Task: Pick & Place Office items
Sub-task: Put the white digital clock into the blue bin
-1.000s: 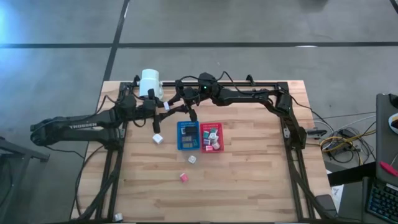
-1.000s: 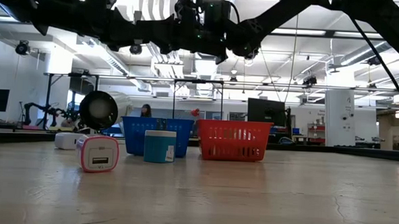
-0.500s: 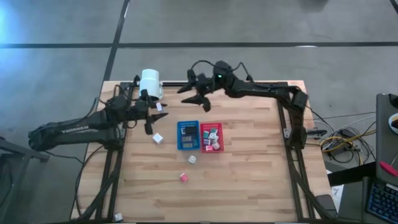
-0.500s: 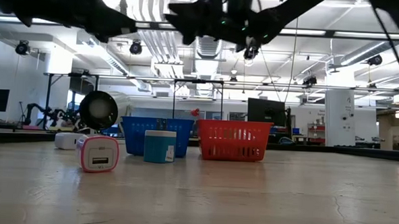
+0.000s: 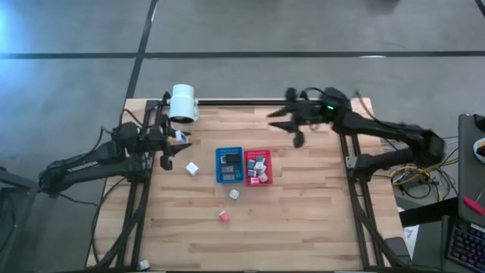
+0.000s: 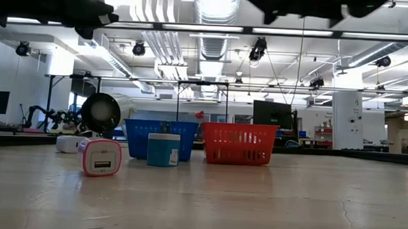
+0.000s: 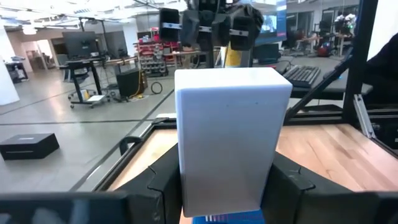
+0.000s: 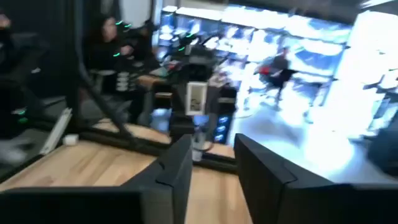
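Observation:
My left gripper [image 5: 179, 142] hovers over the table's left part, shut on a white block [image 7: 227, 137], one of the office items. My right gripper [image 5: 292, 127] hangs high over the far right part of the table, open, with nothing between its fingers [image 8: 212, 168]. A blue tray [image 5: 229, 164] and a red tray [image 5: 258, 167] stand side by side at mid-table with small items inside. On the bare wood lie a white cube [image 5: 192, 168], a pale-topped cylinder [image 5: 235, 194] and a pink cube [image 5: 223, 216]. My left gripper pinches the white block by its two opposite sides [image 7: 186, 180] between its two fingers [image 7: 163, 186]. The fingers lie level and come from the table's left side. The block stands upright in the hold, lifted clear of the table.
A big white cylinder [image 5: 183, 102] lies at the far left edge, close to my left arm. A dark frame rail [image 5: 242, 101] runs along the far edge. In the low view a pink-rimmed cube [image 6: 99, 157] and a teal cylinder [image 6: 163, 149] stand before the trays.
My right gripper has swung from above the blue tray's far side toward the table's right edge and has risen. My left gripper has drawn back toward the left edge, with the white block still between its fingers.

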Motion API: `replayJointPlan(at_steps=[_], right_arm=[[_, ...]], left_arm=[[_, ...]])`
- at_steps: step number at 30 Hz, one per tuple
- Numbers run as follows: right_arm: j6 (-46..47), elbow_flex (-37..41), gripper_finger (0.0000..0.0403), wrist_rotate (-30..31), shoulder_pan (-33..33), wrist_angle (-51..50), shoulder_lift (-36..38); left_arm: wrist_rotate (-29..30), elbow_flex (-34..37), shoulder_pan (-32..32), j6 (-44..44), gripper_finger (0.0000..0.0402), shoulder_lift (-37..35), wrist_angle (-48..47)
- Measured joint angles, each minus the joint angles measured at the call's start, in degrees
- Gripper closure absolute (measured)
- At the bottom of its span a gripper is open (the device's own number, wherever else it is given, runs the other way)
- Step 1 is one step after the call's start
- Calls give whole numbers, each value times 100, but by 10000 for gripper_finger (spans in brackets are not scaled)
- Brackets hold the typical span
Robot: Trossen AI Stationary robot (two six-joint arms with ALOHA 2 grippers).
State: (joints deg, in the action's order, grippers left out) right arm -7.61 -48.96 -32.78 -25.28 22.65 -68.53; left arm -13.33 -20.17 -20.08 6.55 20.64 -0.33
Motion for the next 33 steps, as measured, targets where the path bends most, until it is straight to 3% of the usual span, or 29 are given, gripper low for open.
replayJointPlan(at_steps=[9, 14, 23, 33], right_arm=[[93, 2163, 375, 804, -4, -93, 2766], [408, 3010, 393, 1224, -32, -180, 3881], [955, 4151, 394, 1347, -41, -281, 5180], [879, 4802, 394, 1345, -43, -275, 5940]], left_arm=[[2, 213, -2, 0, 248, -359, -138], [87, 620, -4, 68, 248, -536, 88], [128, 1067, -4, -50, 248, -982, 235], [289, 1242, -4, -129, 248, -1485, 1]])
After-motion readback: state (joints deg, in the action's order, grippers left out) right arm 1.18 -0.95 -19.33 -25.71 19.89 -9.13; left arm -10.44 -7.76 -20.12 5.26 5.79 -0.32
